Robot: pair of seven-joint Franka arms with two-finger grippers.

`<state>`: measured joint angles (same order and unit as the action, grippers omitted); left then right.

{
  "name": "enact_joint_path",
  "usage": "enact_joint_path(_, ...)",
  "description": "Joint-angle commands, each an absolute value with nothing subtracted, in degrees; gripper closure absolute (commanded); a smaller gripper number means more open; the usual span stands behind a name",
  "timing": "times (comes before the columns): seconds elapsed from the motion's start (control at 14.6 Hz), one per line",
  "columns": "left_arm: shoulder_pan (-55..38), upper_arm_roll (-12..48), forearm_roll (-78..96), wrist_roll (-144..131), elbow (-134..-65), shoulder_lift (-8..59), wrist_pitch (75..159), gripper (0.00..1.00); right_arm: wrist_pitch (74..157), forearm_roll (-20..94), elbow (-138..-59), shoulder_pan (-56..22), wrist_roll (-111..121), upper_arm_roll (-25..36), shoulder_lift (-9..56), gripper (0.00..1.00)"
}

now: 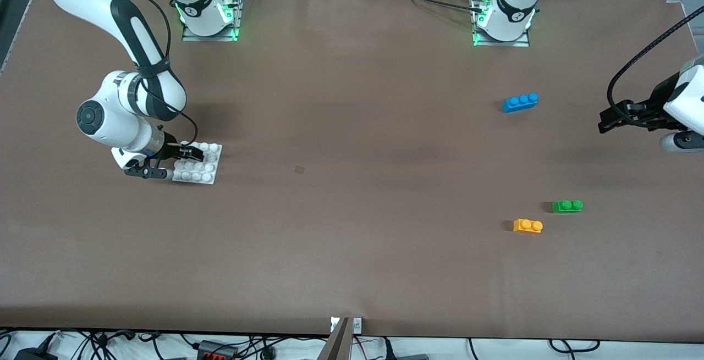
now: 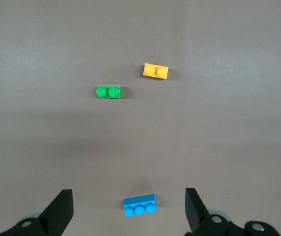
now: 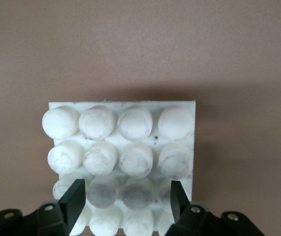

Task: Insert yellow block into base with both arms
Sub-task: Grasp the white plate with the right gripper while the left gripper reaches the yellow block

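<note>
Here the base (image 1: 198, 163) lies flat on the brown table (image 1: 341, 195) toward the right arm's end, and its white studs carry no brick. The right gripper (image 1: 175, 163) is low at the base, at the edge that faces the right arm. In the right wrist view its two black fingers (image 3: 75, 200) stand over the studs of the base (image 3: 126, 142) with two studs between them; they are partly apart, and I cannot tell whether they already press on the plate or on its studs.

The yellow block (image 1: 528, 226) sits on the table toward the left arm's end, well apart from the base, with its two studs up. Near it, a little farther from the front camera and more toward the left arm's end, lies the green brick (image 1: 567, 206); the two do not touch. The blue brick (image 1: 520, 103) with three studs lies much farther from the front camera, closer to the left arm's base.

The left gripper (image 1: 616, 119) waits in the air over the table at the left arm's end, its jaws spread wide and holding nothing. In the left wrist view the fingers (image 2: 59, 211) frame the blue brick (image 2: 139, 205), and the yellow block (image 2: 155, 71) and the green brick (image 2: 108, 92) show farther off. Between the yellow block and the base there is only bare table.
</note>
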<state>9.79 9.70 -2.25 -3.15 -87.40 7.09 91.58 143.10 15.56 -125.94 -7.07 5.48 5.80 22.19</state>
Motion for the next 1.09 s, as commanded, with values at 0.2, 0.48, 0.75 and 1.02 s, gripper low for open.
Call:
enact_joint_path(0.2, 10.0, 9.9, -2.5, -2.5, -86.4, 6.9, 90.4, 0.00, 143.6, 13.2, -125.6, -6.7, 7.6, 7.5, 22.8, 0.21)
enact_joint_path(0.48, 9.4, 9.9, -2.3, -2.4, -86.4, 8.3, 91.1, 0.00, 144.3, 13.2, -125.7, -6.7, 7.6, 7.4, 24.0, 0.25)
enact_joint_path(0.75, 5.6, 10.0, -1.5, -3.3, -85.8, 19.2, 103.2, 0.00, 145.5, 13.1, -125.7, -7.2, 7.6, 7.4, 24.8, 0.37)
enact_joint_path(1.02, 6.1, 10.0, -1.8, -2.5, -85.8, 26.7, 110.7, 0.00, 145.4, 13.0, -125.6, -7.8, 7.6, 7.1, 24.9, 0.50)
